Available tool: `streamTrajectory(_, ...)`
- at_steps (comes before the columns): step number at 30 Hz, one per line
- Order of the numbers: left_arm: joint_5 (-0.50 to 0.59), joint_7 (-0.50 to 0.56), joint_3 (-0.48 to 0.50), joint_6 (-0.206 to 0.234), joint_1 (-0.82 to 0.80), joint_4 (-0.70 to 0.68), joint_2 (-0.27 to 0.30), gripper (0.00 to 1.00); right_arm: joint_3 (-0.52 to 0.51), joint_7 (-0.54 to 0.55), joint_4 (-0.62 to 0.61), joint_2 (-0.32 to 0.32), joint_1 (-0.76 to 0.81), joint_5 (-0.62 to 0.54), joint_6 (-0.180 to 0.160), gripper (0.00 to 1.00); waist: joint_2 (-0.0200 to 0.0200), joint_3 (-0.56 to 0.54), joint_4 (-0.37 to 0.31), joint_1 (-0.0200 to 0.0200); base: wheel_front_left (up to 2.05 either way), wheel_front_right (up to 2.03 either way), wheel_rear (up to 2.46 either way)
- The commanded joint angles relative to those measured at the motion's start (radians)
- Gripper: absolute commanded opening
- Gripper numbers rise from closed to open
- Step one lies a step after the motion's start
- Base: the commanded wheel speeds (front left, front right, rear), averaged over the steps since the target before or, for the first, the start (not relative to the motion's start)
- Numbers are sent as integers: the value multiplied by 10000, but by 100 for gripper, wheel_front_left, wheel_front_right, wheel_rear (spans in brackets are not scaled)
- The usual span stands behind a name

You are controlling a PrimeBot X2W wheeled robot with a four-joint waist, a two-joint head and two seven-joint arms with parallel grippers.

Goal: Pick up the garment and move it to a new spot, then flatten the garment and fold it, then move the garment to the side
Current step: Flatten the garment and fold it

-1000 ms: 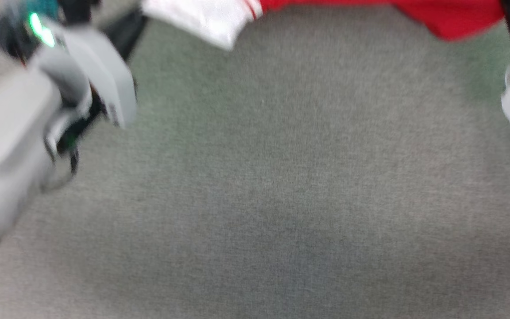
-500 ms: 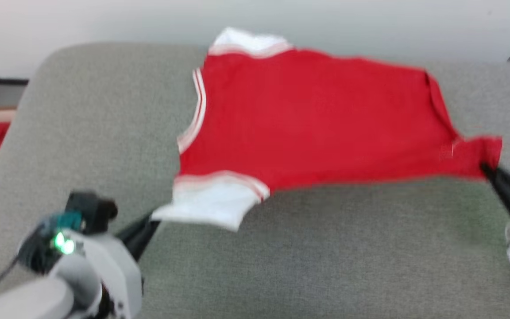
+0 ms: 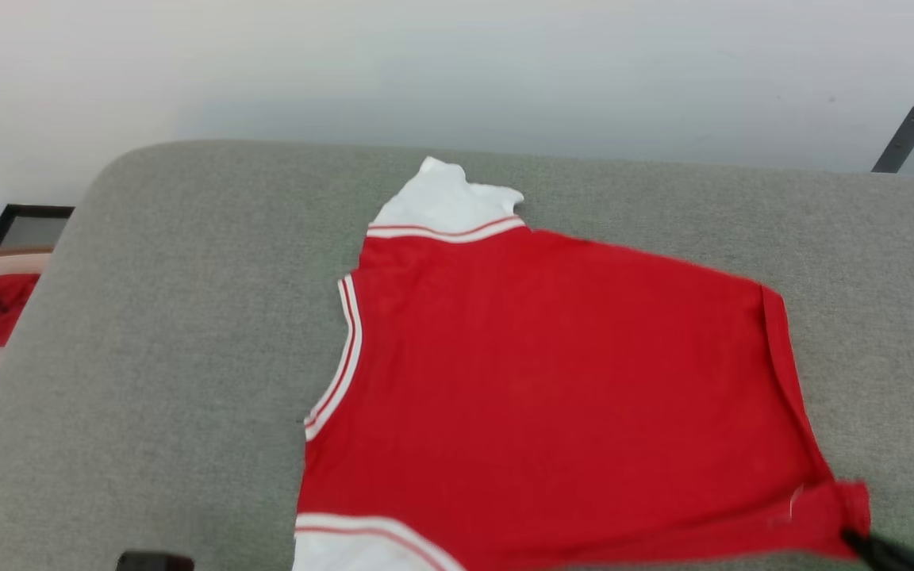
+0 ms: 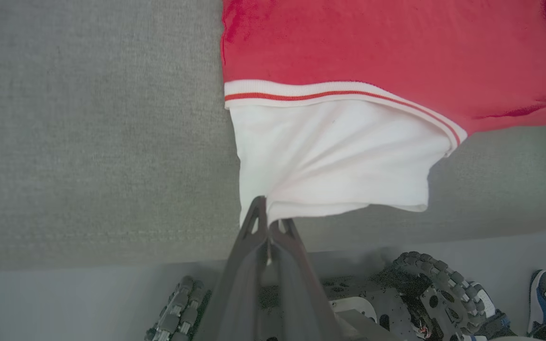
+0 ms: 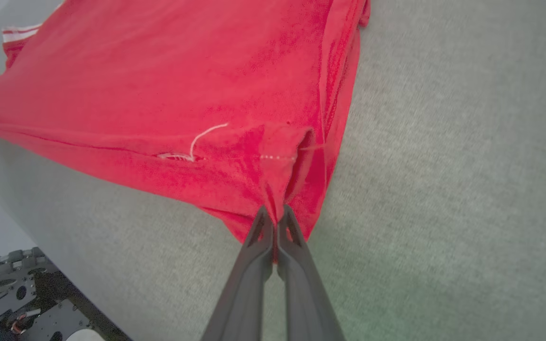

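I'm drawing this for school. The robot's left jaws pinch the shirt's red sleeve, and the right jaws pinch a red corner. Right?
Not quite. The sleeve in the left jaws is white, not red, as the left wrist view shows. The right jaws do pinch a red corner of the shirt.

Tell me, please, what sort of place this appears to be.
Probably an indoor room or lab set up for folding: a grey upholstered surface, like a sofa or padded bench, against a plain white wall, with the garment lying on it.
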Motion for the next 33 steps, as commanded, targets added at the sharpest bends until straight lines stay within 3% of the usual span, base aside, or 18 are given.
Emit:
streamTrajectory(1, -278, -83, 46, 199, 311, -31, 101, 0, -95, 157, -99, -70, 391, 173, -11, 0, 0, -9, 55, 0, 0, 0, 0)
streamTrajectory(8, -1159, -357, 81, 273, 1160, -167, 119, 0, -398, 887, -585, -110, 1314, 433, -11, 0, 0, 4, 99, 0, 0, 0, 0)
streamTrajectory(18, -813, -535, 319, 374, 819, -361, 450, 0, -1153, 1470, -1111, 155, 1551, 378, -11, 0, 0, 140, -7, 0, 0, 0, 0)
streamTrajectory(26, 457, -203, 635, 668, -438, -698, 1075, 0, -1970, 2019, -1654, 555, 1149, 25, -11, 0, 0, 352, -122, 0, 0, 0, 0)
streamTrajectory(33, 1918, 1013, 688, 60, -2221, 2, 922, 0, -2245, 2932, -1715, 1083, 123, -579, -11, 0, 0, 669, -368, 0, 0, 0, 0)
